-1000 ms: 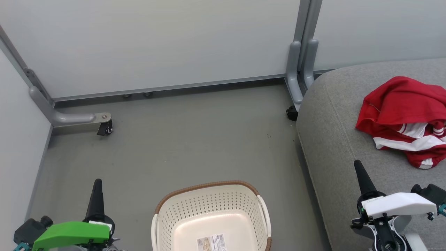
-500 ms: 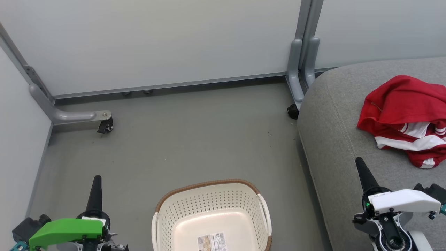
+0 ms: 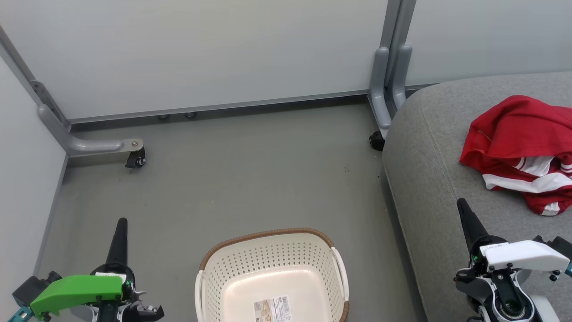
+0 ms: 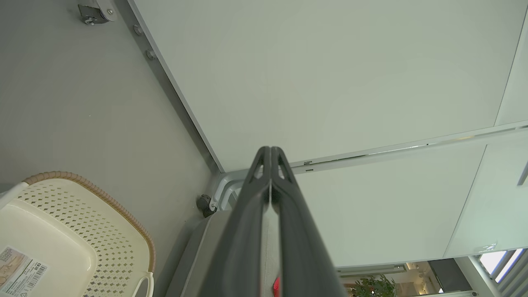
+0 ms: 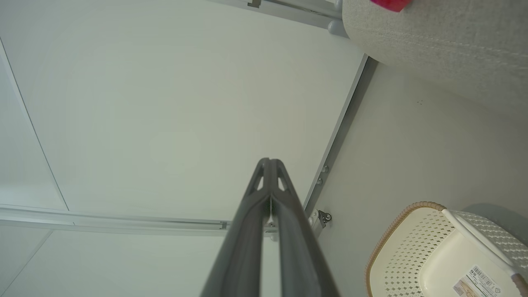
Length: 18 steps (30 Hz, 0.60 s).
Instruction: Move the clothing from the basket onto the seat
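The left end effector (image 3: 121, 222) has its two dark fingers pressed flat together and grips nothing; the left wrist view (image 4: 270, 151) shows the tips meeting along one seam. It hangs over the grey floor (image 3: 250, 179), near the left side of the basket (image 3: 268, 235) and apart from it. The right end effector (image 3: 460, 204) is likewise fully closed with nothing between its fingers, and its tips meet in the right wrist view (image 5: 269, 161). It sits over the near part of the seat (image 3: 429, 156), short of the clothing (image 3: 514, 129) and not touching it.

The basket stands upright on the floor between the two arms, at the bottom middle of the head view. Its brown woven-look rim and perforated cream walls are visible, and a printed label (image 3: 271, 309) lies on its pale bottom.

The clothing, bright red with white panels and stripes, lies in a crumpled heap on the light grey seat at the right of the head view, well apart from the basket. A sliver of red (image 5: 390, 4) shows on the seat (image 5: 433, 29) in the right wrist view.

Pale partition panels (image 3: 201, 53) on grey feet with a caster wheel (image 3: 135, 159) close off the far side.
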Tool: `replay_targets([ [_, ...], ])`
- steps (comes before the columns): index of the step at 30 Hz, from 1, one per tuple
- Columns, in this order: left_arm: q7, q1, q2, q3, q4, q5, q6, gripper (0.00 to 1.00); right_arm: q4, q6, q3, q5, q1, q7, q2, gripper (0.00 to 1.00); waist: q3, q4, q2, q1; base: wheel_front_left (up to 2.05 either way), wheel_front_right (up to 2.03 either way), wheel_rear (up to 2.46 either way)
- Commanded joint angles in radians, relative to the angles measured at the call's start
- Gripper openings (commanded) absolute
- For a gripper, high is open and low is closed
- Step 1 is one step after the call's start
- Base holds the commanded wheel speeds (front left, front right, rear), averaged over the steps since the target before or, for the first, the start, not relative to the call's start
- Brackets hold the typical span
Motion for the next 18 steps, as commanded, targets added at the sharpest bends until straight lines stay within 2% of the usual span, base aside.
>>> replay_targets([
  [1,0.008,-0.025,0.005,0.005,-0.002,-0.025,-0.003,0.0,-0.001,0.0,-0.007,0.022,-0.02,0.008,0.002,0.0,0.001,0.001,0.0,0.0,0.0,0.0,0.0],
  [18,0.041,-0.045,0.006,0.019,0.009,-0.139,-0.008,0.0,0.004,0.0,-0.031,0.13,-0.032,0.042,0.009,0.0,0.01,0.005,0.0,0.0,0.0,0.0,0.0],
])
